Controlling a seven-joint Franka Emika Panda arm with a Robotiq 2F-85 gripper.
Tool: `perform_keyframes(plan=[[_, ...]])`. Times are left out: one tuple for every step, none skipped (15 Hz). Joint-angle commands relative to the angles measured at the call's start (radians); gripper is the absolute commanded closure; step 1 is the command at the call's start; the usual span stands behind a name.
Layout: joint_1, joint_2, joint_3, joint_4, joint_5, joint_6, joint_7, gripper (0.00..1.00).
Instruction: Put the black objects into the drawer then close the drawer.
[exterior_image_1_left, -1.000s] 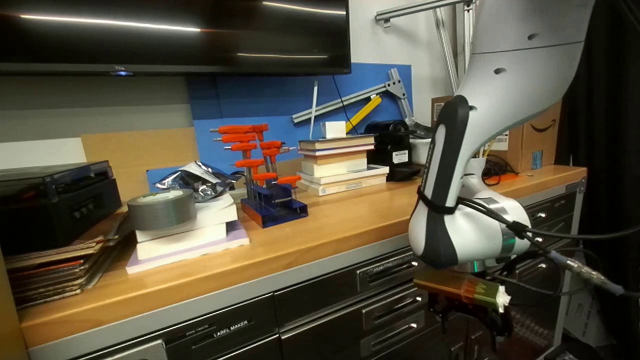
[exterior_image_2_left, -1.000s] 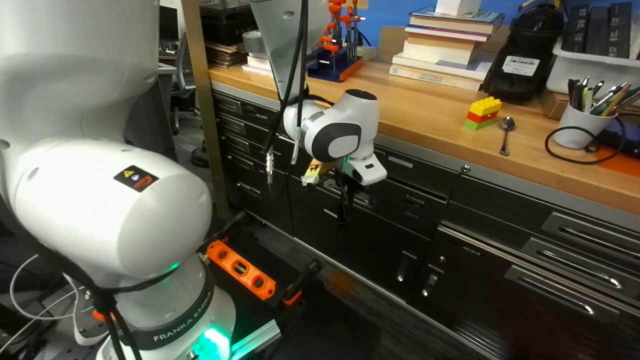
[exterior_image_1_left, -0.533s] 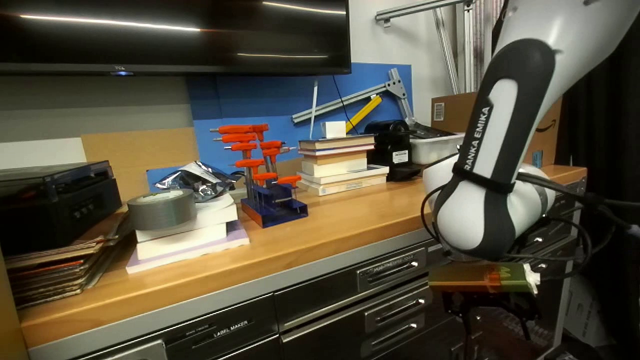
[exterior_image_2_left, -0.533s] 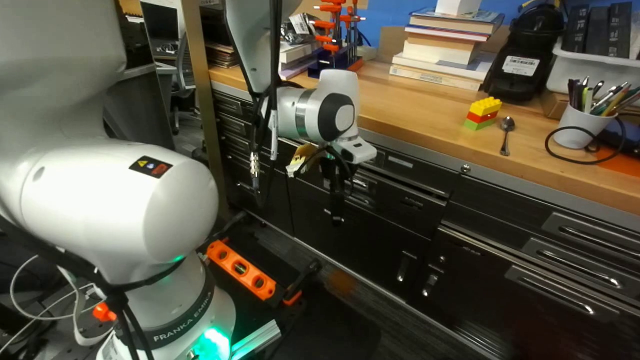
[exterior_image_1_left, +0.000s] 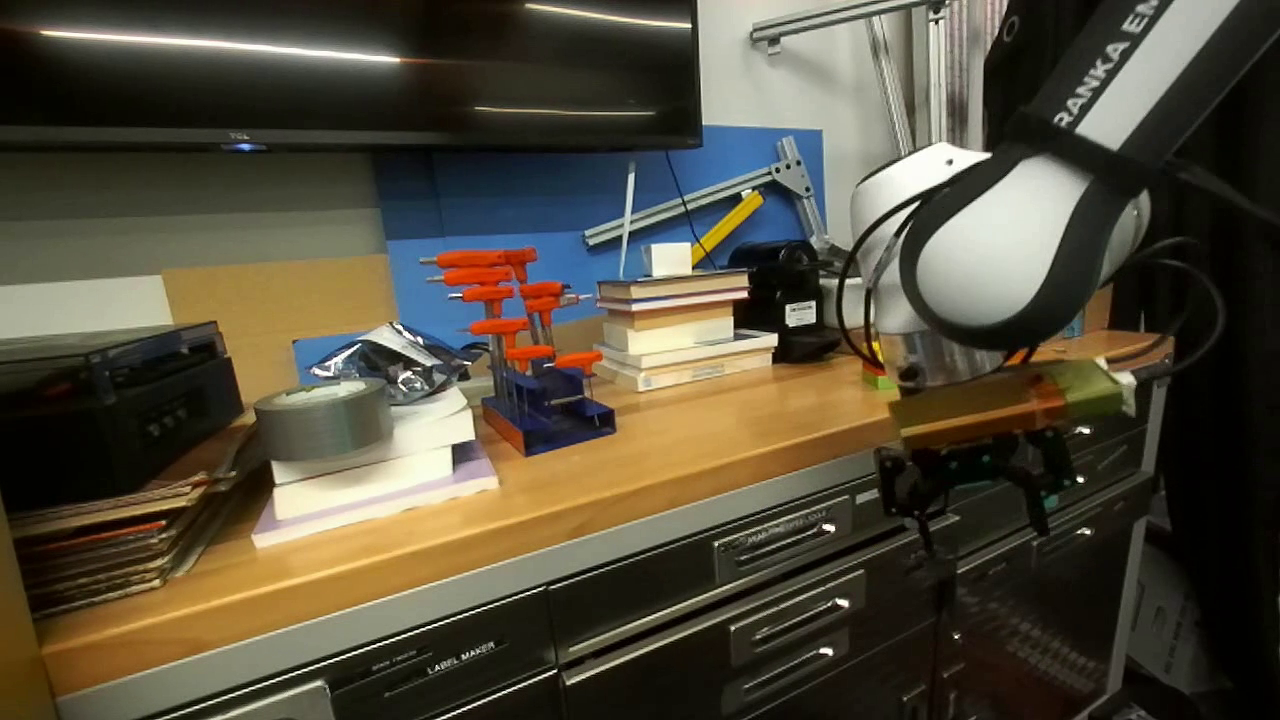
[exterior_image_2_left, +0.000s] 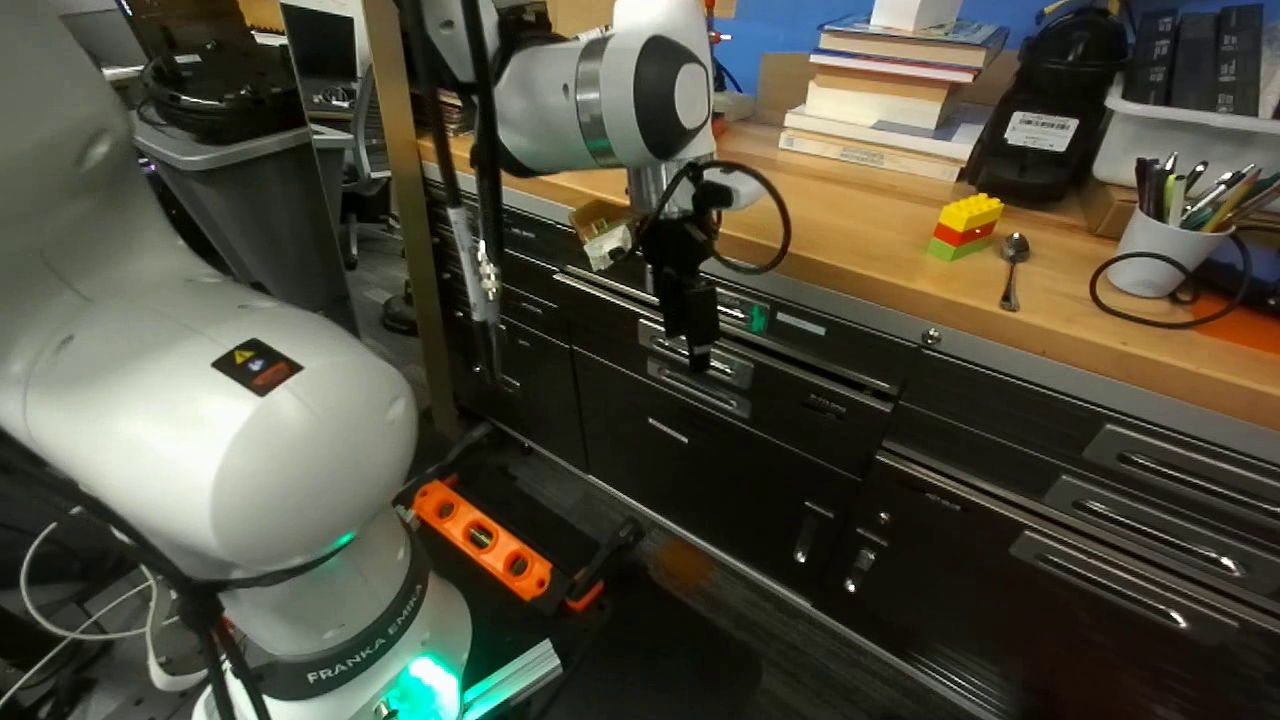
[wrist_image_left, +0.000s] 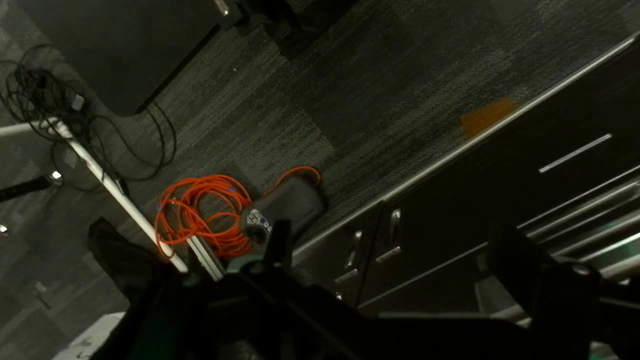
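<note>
The arm (exterior_image_1_left: 1000, 250) reaches in from 2 o'clock in an exterior view, and its fingers (wrist_image_left: 281, 245) hang in front of the cabinet (exterior_image_2_left: 700, 480). In the wrist view the 2 fingers rise from 6 o'clock and stand wide apart, with the cabinet's doors showing through the gap; they have hold of nothing.

The drawer (exterior_image_2_left: 785, 400) is the 2nd front from the top, at 4 o'clock from the fingers in an exterior view. A dark gap runs above its top edge in both exterior views, so it looks slightly ajar. Whether the fingers touch it, I cannot tell. Its inside is hidden, and I cannot make out where the black objects are.

On the wooden surface (exterior_image_1_left: 700, 430), a stack of books (exterior_image_1_left: 690, 345) stands near the centre of an exterior view, with orange-handled tools (exterior_image_1_left: 485, 276) in a blue stand (exterior_image_1_left: 555, 432) at 8 o'clock from it. A roll of tape (exterior_image_1_left: 325, 430) lies toward 9 o'clock.

In an exterior view, toy blocks (exterior_image_2_left: 965, 225) and a spoon (exterior_image_2_left: 1015, 247) sit near each other toward 2 o'clock, and a cup (exterior_image_2_left: 1155, 255) of pens (exterior_image_2_left: 1178, 200) stands toward 3 o'clock.

In the wrist view, orange cable (wrist_image_left: 232, 242) lies coiled on the floor (wrist_image_left: 300, 115) toward 8 o'clock.
</note>
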Motion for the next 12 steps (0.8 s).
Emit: perform_keyframes(plan=[[0.002,-0.184,0.019,-0.008,0.077,-0.112,-0.259,0.0],[0.003,-0.208,0.026,0.002,0.102,-0.137,-0.326,0.0],[-0.075,-0.239,0.115,0.005,0.148,-0.162,-0.409,0.0],[-0.079,-0.273,0.124,0.008,0.176,-0.189,-0.482,0.0],[-0.092,-0.293,0.149,0.015,0.204,-0.219,-0.537,0.0],[-0.101,-0.319,0.164,0.021,0.222,-0.252,-0.583,0.0],[-0.11,-0.354,0.174,0.026,0.239,-0.285,-0.631,0.0],[-0.108,-0.382,0.186,0.028,0.258,-0.311,-0.673,0.0],[-0.107,-0.406,0.195,0.031,0.271,-0.336,-0.71,0.0],[-0.109,-0.446,0.198,0.03,0.28,-0.37,-0.753,0.0],[-0.108,-0.47,0.207,0.028,0.285,-0.39,-0.771,0.0],[-0.11,-0.495,0.215,0.021,0.29,-0.4,-0.778,0.0]])
